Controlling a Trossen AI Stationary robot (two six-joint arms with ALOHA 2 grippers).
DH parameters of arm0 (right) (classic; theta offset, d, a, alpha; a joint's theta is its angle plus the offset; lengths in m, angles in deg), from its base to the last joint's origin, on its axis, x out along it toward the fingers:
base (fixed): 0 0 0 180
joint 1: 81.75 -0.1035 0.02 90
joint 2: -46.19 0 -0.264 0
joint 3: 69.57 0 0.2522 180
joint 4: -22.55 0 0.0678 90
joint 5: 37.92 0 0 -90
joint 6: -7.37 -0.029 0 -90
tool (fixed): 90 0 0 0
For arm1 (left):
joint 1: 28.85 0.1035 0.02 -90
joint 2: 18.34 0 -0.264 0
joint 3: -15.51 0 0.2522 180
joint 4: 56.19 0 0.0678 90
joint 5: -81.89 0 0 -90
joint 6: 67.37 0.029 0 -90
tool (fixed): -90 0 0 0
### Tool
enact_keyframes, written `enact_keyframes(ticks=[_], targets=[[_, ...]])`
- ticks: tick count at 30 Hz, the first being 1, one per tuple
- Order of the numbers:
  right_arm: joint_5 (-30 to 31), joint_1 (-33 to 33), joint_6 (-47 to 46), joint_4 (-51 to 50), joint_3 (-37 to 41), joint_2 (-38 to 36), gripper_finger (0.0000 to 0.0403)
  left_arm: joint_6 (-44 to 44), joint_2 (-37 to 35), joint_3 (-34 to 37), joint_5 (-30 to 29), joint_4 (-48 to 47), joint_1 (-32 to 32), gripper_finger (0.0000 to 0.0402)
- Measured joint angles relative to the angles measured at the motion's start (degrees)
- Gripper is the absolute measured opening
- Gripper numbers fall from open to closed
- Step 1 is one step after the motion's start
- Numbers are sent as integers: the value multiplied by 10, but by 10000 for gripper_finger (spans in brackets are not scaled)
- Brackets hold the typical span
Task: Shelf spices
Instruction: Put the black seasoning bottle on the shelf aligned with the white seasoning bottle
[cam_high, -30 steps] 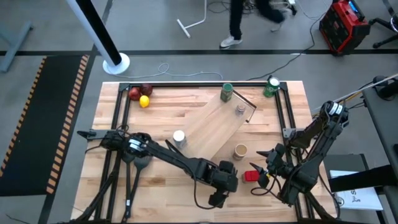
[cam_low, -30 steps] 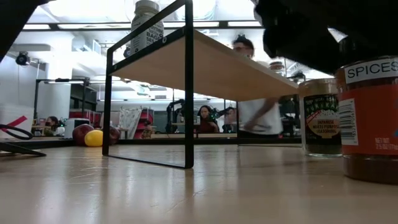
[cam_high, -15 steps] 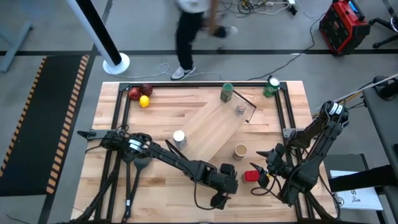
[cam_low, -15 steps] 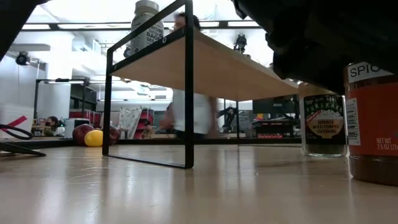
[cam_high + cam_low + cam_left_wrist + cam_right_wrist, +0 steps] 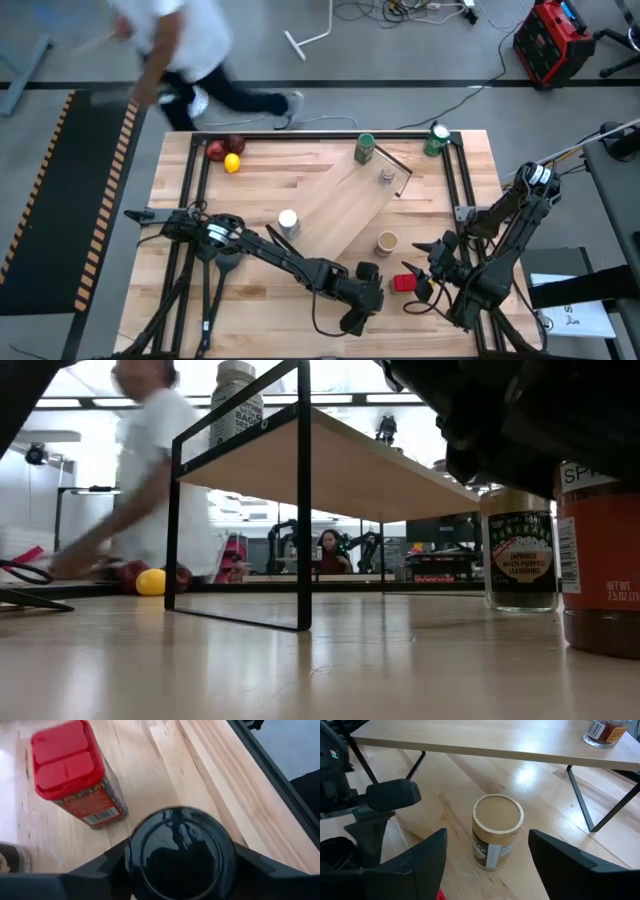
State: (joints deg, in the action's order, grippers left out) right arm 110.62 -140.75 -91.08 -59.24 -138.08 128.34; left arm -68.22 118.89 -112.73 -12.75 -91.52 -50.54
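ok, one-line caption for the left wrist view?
Left gripper straddles the black-topped jar, red-topped jar standing beside it.

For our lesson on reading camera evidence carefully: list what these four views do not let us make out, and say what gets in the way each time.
- Black-topped jar, left wrist view: only the lid shows, so its label is hidden.
- Left tool, high view: its own arm covers the fingers.
- Black-topped jar, low view: cut by the picture's edge and the dark arm above.
- Person, low view: motion-blurred.
- Small silvery-topped jar on the shelf, high view: too small to read.
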Motion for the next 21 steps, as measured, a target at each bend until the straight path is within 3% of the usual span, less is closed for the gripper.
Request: enact_keyframes(ticks=[4,13,21], targets=[[0,0,0,0,0,0,249,1,0,-8,0,-10,0,183],[0,0,1,0,0,0,242,0,0,-66,-14,-92,1,181],[0,0,3,0,0,0,251,3,0,-198,-17,-221,5,183]])
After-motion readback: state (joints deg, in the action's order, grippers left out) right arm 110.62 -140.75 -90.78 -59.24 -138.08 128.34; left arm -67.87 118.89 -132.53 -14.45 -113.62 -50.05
